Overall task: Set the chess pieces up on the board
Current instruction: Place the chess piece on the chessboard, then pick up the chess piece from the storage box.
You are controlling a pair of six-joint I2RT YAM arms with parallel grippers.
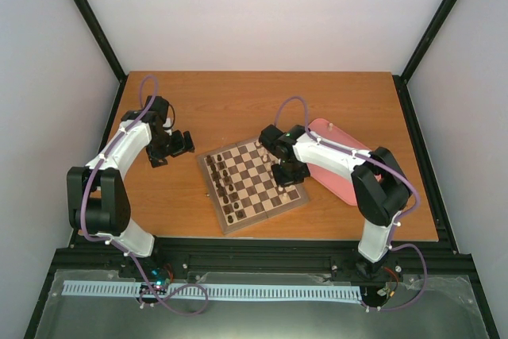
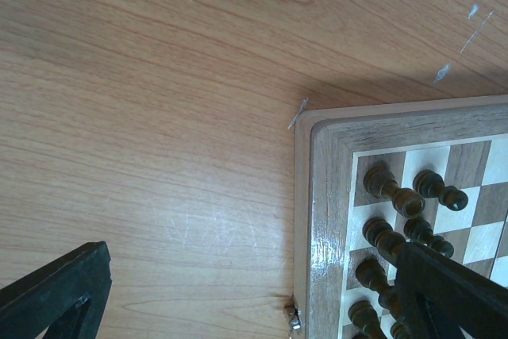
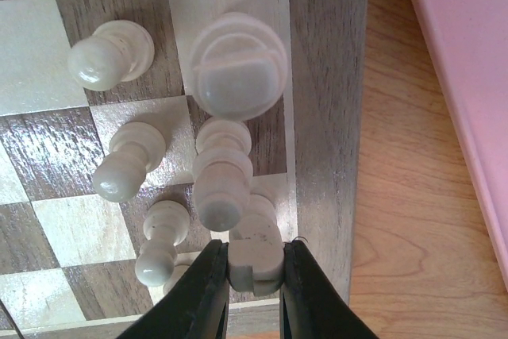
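Presently, my inventory from the remote station reads as follows.

1. Worktop (image 1: pixel 238 101): orange-brown wood, and it carries every item below.
2. Board (image 1: pixel 255 186): dark and light checks with a brown border. It lies at an angle in the middle of the worktop, between the two arms.
3. Dark pieces (image 2: pixel 397 196): ranked along the board's left side, in the squares nearest that border.
4. Pale chess pieces (image 3: pixel 127 160): grouped on the board's right side, close to the right border. In the right wrist view I note a broad piece with a slotted top (image 3: pixel 236 69) and several round-headed ones beside it.
5. Right end effector (image 3: pixel 254 267): clenched on the held piece (image 3: pixel 255 253), a pale one. The dark fingers (image 3: pixel 202 295) press its two sides. It sits over the edge squares just beside the border, next to the other pale pieces. I cannot tell whether its base touches the board.
6. Left end effector (image 1: pixel 171 150): released, jaws wide apart with nothing between them. It is over bare worktop just left of the board's far-left corner.
7. Pink tray (image 1: pixel 340 184): on the worktop just right of the board, partly hidden by the right arm.
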